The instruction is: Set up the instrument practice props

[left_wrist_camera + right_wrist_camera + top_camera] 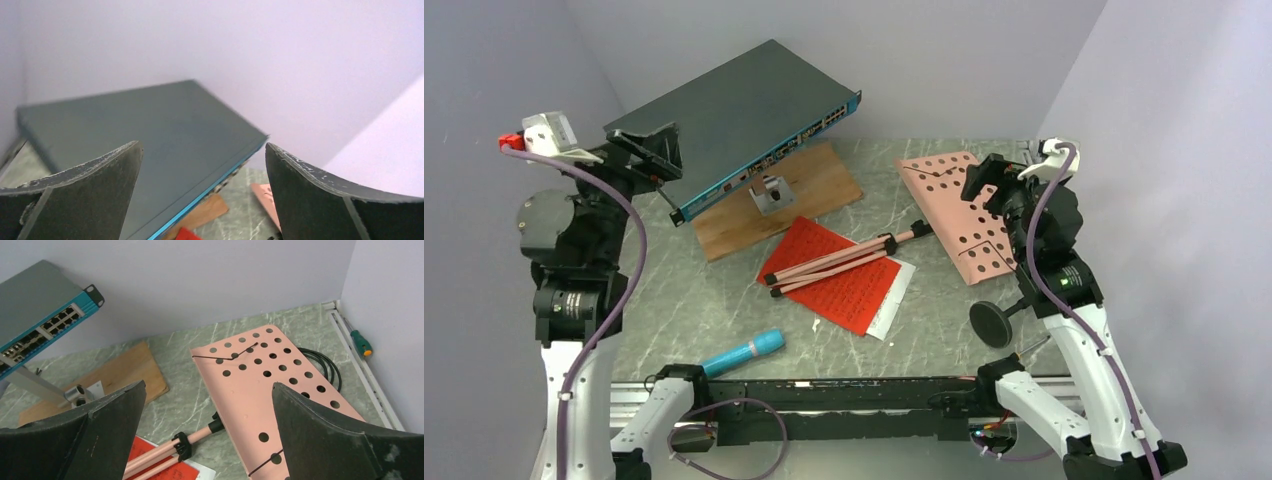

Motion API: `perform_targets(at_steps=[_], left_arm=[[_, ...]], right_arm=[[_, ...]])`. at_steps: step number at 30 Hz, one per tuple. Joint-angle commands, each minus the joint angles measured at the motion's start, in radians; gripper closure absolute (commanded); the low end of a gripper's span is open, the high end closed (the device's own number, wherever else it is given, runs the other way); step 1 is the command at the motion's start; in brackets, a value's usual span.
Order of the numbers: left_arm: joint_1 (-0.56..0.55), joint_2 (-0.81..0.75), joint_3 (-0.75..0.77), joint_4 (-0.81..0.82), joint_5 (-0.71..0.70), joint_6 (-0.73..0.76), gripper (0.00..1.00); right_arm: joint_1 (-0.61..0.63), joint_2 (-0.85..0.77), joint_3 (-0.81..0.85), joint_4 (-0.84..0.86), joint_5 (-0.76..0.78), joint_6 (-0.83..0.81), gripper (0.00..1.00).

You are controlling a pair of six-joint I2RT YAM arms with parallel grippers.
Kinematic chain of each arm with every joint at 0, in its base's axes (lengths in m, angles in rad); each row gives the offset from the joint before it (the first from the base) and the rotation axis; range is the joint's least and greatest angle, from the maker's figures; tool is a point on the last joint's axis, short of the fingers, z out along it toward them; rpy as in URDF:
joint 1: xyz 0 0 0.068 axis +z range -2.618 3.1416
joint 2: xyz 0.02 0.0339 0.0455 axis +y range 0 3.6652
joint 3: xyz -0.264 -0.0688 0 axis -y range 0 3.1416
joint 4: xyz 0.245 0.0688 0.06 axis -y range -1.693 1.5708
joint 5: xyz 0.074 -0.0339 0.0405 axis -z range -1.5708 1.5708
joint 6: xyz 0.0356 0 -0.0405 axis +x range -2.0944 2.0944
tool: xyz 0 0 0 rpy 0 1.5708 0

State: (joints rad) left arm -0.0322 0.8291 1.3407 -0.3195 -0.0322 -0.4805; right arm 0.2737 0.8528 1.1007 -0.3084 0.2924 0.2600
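Note:
The salmon-pink perforated music stand (951, 213) lies flat at the right of the table. Its folded legs (834, 262) rest across the red and white sheet-music pages (849, 285). The cyan-blue microphone (744, 352) lies near the front edge on the left. The small black round-base mic stand (991, 323) lies tipped by the right arm. My left gripper (657, 150) hovers open and empty beside the network switch (150, 135). My right gripper (208, 385) is open and empty above the stand's plate (260, 385) and legs (165, 452).
A dark grey network switch (744, 115) rests tilted on a metal bracket (771, 193) on a wooden board (819, 185) at the back. A green screwdriver (361, 343) and a black cable (325, 367) lie by the right wall.

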Motion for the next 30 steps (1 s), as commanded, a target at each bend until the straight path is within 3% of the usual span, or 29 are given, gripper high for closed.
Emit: perform_targets(at_steps=[1,11,14,17,21,25,30], left_arm=[[-0.001,0.064,0.049,0.062,0.260,0.055,0.01],[-0.003,0.261,0.142,0.120,0.821,-0.002,0.01],[-0.027,0.308,0.148,0.133,0.900,-0.021,0.01],[-0.140,0.345,0.169,0.087,0.876,0.047,0.01],[-0.415,0.400,0.213,-0.063,0.722,0.264,0.01],[-0.514,0.442,0.207,-0.142,0.624,0.332,0.01],[-0.635,0.467,0.211,-0.244,0.492,0.417,0.01]], right_arm=[[-0.002,0.024,0.031,0.004,0.053,0.029,0.00],[-0.003,0.120,0.008,-0.007,-0.083,0.108,0.00],[-0.004,0.146,-0.025,0.009,-0.142,0.149,0.00],[-0.007,0.190,-0.060,0.036,-0.208,0.220,0.00],[-0.038,0.272,-0.102,0.038,-0.237,0.434,0.00],[-0.087,0.368,-0.111,0.017,-0.300,0.633,0.01],[-0.083,0.462,-0.119,0.059,-0.329,0.728,0.08]])
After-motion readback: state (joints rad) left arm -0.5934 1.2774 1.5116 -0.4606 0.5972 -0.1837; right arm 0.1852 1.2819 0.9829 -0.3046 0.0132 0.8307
